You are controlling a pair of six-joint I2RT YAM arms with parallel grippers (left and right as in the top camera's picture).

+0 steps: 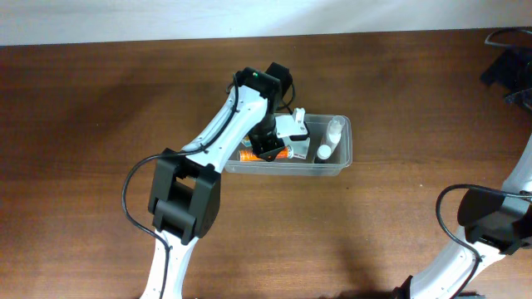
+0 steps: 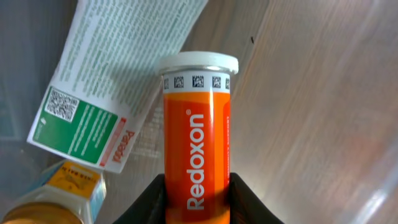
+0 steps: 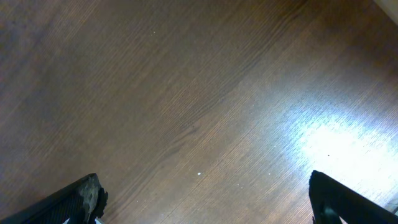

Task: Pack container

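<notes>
Jaws of the left gripper point(image 2: 198, 194) are closed narrow on the lower part of an orange tube point(image 2: 198, 124), one black finger on each side. "Redoxon" is written in white along the tube, and a row of small square codes goes around it under the white cap point(image 2: 199, 62). Beside the tube lies a green-and-white box point(image 2: 106, 93) with fine print, a QR code and a red word that I cannot read surely. A bottle with a yellow label point(image 2: 62, 193) is just beside the box.

From overhead, the container point(image 1: 345, 148) stands near the middle of the table point(image 1: 100, 108). The left gripper reaches inside it, and a small clear bottle point(image 1: 331, 137) lies at its right end.

Jaws of the right gripper point(image 3: 208, 199) stand wide apart over bare wood, holding nothing.
</notes>
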